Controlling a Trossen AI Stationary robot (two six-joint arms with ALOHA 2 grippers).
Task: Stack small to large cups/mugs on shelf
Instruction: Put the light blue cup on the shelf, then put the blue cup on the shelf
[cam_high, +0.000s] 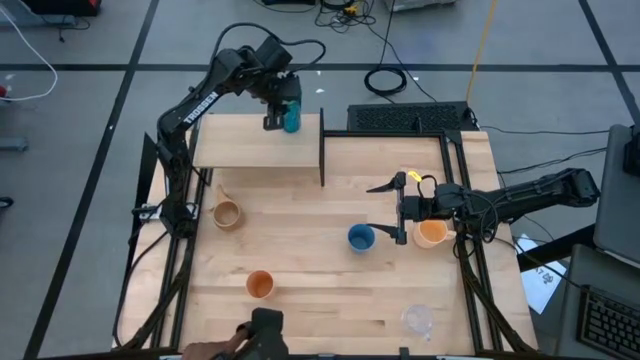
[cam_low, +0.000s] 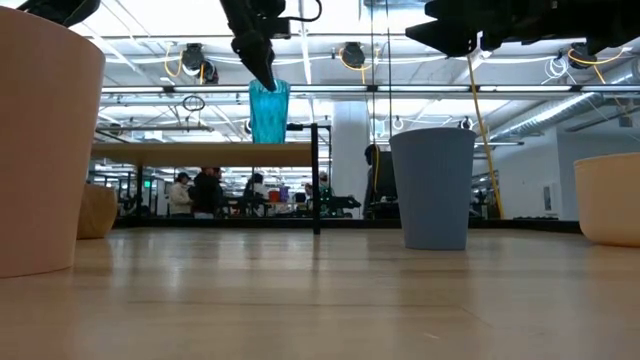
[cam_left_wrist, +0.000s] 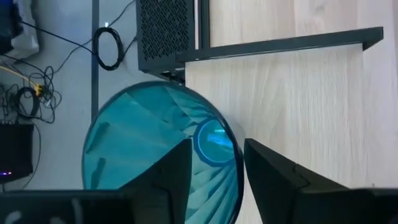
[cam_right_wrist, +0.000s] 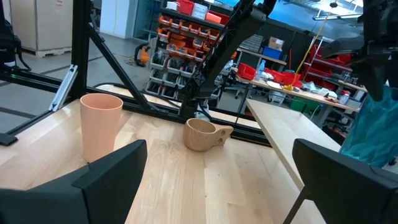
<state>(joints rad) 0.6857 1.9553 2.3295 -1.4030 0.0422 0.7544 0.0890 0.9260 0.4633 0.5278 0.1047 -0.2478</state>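
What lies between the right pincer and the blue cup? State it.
Nothing: in the high view, only bare tabletop separates the open right pincer from the blue cup. The peach-orange mug sits on the pincer's other side.

An industrial robotics lab: parts-bin racks (cam_right_wrist: 186, 37), cluttered workbenches (cam_right_wrist: 292, 84), ceiling trusses (cam_low: 400, 95) and people (cam_low: 195, 190) beyond the counter (cam_high: 330, 260).

Your left gripper (cam_high: 283, 112) straddles the rim of the teal tumbler (cam_high: 291, 119) on the shelf (cam_high: 240, 150); bare board lies beside it, with the shelf's black post (cam_high: 321, 148) nearby. Your right gripper (cam_high: 397, 208) has the blue cup (cam_high: 361, 237) just ahead and the peach mug (cam_high: 432, 233) alongside.
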